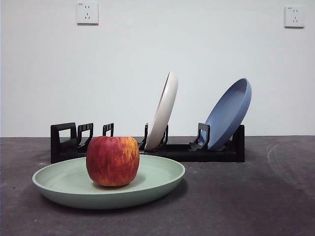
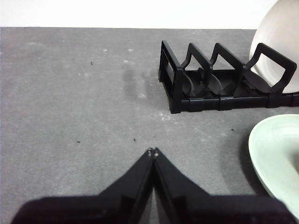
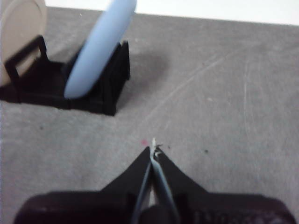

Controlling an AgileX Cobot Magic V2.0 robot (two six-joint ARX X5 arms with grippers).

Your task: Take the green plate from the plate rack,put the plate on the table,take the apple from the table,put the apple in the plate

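The green plate [image 1: 64,184] lies flat on the table [image 1: 256,196], near its front edge and just in front of the rack [image 1: 147,150]. The apple [image 1: 112,161] sits upright in the plate, a little off its middle. The rack runs along the table behind them; its holders at the end behind the plate are bare. A cream plate [image 1: 163,112] stands tilted in a middle slot, and a blue plate [image 1: 229,113] leans at the far end by the blocky post.

The left gripper [image 2: 153,151] has its jaws pressed together with nothing between them, over bare table beside the rack's bare end, the green plate's rim just off to one side. The right gripper [image 3: 153,145] looks closed and empty too, though its view is blurred; it hangs over bare table near the blue plate's end of the rack. Neither arm shows in the front view.
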